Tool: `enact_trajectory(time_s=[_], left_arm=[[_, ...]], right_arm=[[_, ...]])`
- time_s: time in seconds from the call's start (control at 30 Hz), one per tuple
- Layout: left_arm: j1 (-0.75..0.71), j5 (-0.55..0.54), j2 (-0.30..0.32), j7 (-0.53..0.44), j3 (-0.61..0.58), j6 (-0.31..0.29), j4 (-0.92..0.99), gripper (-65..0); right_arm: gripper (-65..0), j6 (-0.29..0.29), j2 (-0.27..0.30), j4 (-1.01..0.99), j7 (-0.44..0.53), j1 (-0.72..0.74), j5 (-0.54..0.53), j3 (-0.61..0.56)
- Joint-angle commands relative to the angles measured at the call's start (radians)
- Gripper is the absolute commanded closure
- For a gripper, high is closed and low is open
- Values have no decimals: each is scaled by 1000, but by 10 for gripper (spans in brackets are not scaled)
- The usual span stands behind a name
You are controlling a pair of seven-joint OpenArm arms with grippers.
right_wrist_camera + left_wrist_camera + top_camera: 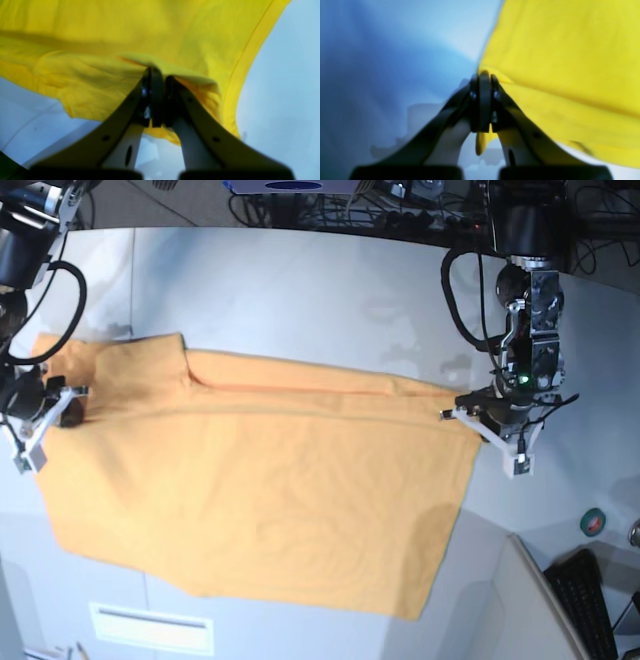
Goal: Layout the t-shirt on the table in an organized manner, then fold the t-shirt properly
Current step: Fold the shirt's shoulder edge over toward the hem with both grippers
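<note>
1. T-shirt (260, 490): orange-yellow, spread wide across the middle of the table (330, 290). It is doubled along a long crease near its far edge, with a second layer showing as a band behind that crease. The near hem runs unevenly, dipping lowest toward the near right of the base view.
2. Left end of the cloth in the base view ends in a sleeve-like flap by the arm there; the right end narrows to a pulled corner.
3. Right gripper (157, 72): jaws pressed together on a bunched fold of the shirt. Cloth bulges on both sides of the black pads, and a bit hangs below them. In the base view this claw (62, 408) sits at the cloth's left edge.
4. Left gripper (483, 75): jaws pinched shut on the shirt's edge, a small yellow tab poking out beneath the pads. In the base view it (470, 412) holds the right-hand corner, with the cloth drawn taut toward it.
5. Table surface: off-white, bare around the shirt.
6. Surroundings: a small green round object (593, 523) and a black keyboard (585, 600) near the right edge of the base view; cables (420, 215) beyond the far edge.
</note>
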State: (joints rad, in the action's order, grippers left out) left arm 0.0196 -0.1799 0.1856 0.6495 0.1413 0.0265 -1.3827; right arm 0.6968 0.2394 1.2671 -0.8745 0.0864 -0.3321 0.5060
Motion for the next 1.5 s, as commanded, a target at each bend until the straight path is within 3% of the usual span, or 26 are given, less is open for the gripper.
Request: enact_trajectory(time_s=[0.0,0.43,0.6,0.93,1.1,1.3,1.4,1.47], left_arm=[[27,6,9,-21,-6,3,-1,0],[193,6,9,-23,-15,3,127,0],[250,6,5,-26,-16,3,211,0],[339,6,5,-112,-16,3,398,0],[354,6,5,-115,-16,3,434,0],[354,0,5,-115,-15,3,428,0],[354,-3,5,-118,-7,3,424,-173],[356,-5,5,-161,-6,3,424,-318]], right_arm=[[0,1,19,15,21,23,-12,7],[0,1,22,-2,21,103,-11,4],[0,1,28,-116,24,183,-9,4],[0,1,47,-261,165,229,-9,-89],[0,-81,48,-263,182,229,-9,-88],[0,-88,48,-263,177,229,-11,-86],[0,-88,47,-263,183,229,-12,-85],[-153,-88,47,-260,183,227,-14,-66]])
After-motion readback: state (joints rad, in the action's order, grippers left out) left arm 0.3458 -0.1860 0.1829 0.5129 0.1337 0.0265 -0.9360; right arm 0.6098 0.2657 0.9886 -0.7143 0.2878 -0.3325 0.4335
